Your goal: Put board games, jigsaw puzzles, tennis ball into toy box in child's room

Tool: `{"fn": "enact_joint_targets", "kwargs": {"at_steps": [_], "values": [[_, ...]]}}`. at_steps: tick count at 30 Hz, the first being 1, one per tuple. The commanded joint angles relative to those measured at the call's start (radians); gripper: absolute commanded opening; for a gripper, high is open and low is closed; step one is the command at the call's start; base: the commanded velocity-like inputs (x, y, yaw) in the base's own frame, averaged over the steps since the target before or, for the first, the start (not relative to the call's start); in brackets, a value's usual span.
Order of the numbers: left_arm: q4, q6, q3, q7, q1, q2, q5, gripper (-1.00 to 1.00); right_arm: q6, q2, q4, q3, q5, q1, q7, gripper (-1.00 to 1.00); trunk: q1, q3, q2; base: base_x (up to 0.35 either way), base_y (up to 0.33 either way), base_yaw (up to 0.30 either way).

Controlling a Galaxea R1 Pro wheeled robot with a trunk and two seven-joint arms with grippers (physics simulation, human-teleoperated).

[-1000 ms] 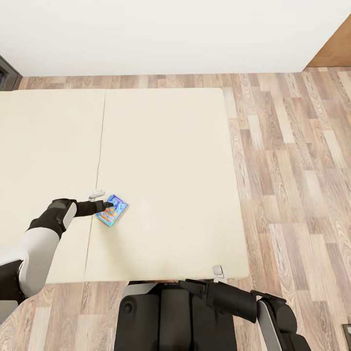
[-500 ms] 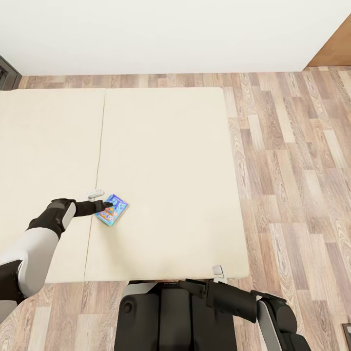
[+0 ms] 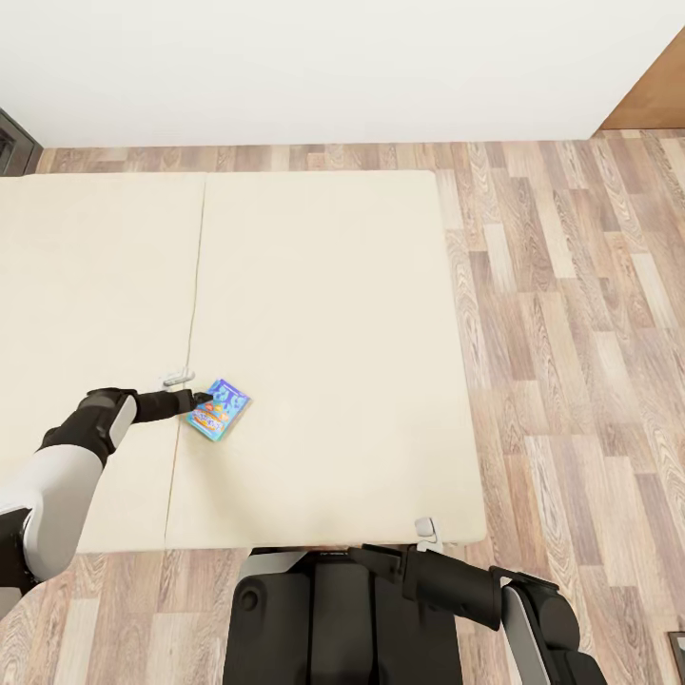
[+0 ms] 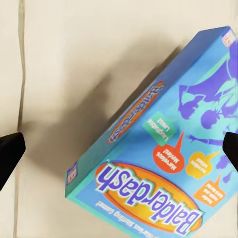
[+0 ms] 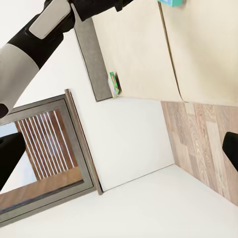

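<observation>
One blue cartoon-printed board game (image 3: 220,409), titled "Balderdash" (image 4: 163,163), lies flat on the cream bed (image 3: 323,314) near its centre seam. My left gripper (image 3: 193,388) hovers at the box's left end, open; its dark fingertips (image 4: 10,151) stand wide apart with the box's near corner between them, not touching. A second flat box with a green edge (image 5: 114,83) lies at the bed's far corner in the right wrist view. My right gripper (image 3: 426,529) hangs open and holds nothing at the bed's front edge. The table, toy box, jigsaw puzzles and tennis ball are out of view.
Wood-plank floor (image 3: 571,314) runs right of the bed and along the white wall (image 3: 314,67). A wooden door (image 3: 656,95) stands at the far right. A dark-framed window or door (image 5: 49,153) is on the wall beyond the bed. My base (image 3: 333,618) is against the bed's front edge.
My left forearm and elbow have drawn slightly leftward and lower, with the gripper staying at the blue box's left end. The box and the right arm have not moved.
</observation>
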Motion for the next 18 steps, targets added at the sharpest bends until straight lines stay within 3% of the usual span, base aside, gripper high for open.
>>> {"fn": "enact_joint_targets", "kwargs": {"at_steps": [1,12,18], "values": [[-0.001,0.003,0.008,-0.015,-0.001,0.0,-0.011,1.0,0.004,0.001,0.0,-0.002,0.001,0.0,0.004,1.0,0.001,-0.001,-0.002,0.0,0.0,0.0],[-0.001,-0.002,0.002,-0.027,-0.001,-0.001,-0.012,1.0,0.005,0.001,0.0,-0.002,0.001,-0.001,0.004,1.0,0.001,-0.008,-0.002,0.0,0.0,0.0],[-0.001,-0.005,-0.042,-0.027,-0.001,-0.001,-0.011,1.0,0.005,0.001,0.0,-0.002,0.001,-0.001,0.004,1.0,0.001,-0.017,-0.002,0.0,0.0,0.0]]}}
